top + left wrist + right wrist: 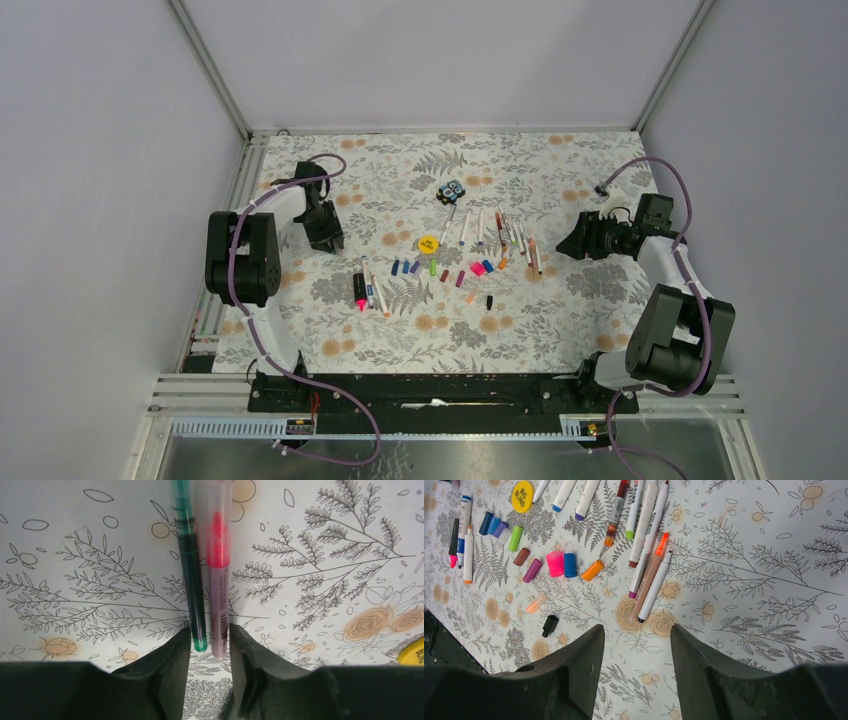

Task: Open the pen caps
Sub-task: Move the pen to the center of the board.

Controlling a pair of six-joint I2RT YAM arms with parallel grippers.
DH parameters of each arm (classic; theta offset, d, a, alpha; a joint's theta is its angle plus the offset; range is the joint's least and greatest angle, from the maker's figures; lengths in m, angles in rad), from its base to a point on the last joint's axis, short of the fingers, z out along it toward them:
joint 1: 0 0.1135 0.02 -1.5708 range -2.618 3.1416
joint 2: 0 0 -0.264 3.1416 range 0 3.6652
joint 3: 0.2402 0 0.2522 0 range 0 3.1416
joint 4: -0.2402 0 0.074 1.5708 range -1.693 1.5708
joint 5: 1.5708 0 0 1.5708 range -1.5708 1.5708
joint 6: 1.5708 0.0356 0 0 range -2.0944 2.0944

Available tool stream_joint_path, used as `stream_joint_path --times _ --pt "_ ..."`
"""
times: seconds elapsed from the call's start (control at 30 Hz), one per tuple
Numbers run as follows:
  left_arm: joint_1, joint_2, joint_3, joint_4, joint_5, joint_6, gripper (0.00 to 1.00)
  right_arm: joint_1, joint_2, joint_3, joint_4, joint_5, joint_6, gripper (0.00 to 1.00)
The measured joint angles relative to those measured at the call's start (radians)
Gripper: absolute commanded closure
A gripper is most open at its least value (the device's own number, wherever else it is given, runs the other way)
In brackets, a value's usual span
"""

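My left gripper (210,630) flanks a slim green plastic pen (192,580) and a clear-capped pink pen (219,610); whether it clamps them I cannot tell. Right gripper (636,630) gapes empty. Light, slick: I'd pinch barrel and cap (220,530).

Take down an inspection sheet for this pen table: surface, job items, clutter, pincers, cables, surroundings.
Surface: floral cloth, lying flat, no spills seen.
Job's things: pens fanned out mid-table; loose caps in a rough row beside them; highlighter lying toward the left arm's side.
Clutter: yellow disc; black-and-blue block beyond the pens.
Pincers: left pincer part open and opening around two pens, one green, one pink; right pincer open, empty, above the cloth.
Cables: purple cables run along both arms, away from the pens.
Surroundings: grey walls and metal frame; nothing else seen.
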Motion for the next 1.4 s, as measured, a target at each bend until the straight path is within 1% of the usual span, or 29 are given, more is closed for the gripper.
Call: stream_joint_path --times 0.2,0.5,0.57,0.7,0.9,1.13,1.4 --pt "-0.001 -0.005 0.002 -0.027 -0.006 0.012 0.51 -0.005 -0.001 0.000 0.000 -0.002 0.000 0.42" --pt "0.004 -0.032 0.039 -0.054 -0.009 0.043 0.49 -0.010 -0.001 0.000 -0.003 -0.003 0.000 0.42" --pt "0.004 -0.051 0.048 -0.052 -0.003 0.053 0.49 -0.010 -0.001 0.000 -0.003 -0.003 0.000 0.42" --pt "0.004 -0.085 0.061 -0.048 0.024 0.069 0.54 -0.010 -0.001 0.000 -0.003 -0.003 0.000 0.42" --pt "0.004 -0.082 0.069 -0.040 0.046 0.081 0.60 -0.010 -0.001 0.000 -0.003 -0.003 0.000 0.42" --pt "0.004 -0.033 0.107 -0.034 0.046 0.082 0.64 -0.010 -0.001 0.000 -0.003 -0.003 0.000 0.42" --pt "0.004 0.020 0.108 -0.034 0.045 0.082 0.64 -0.011 -0.001 0.000 -0.003 -0.003 0.000 0.41"
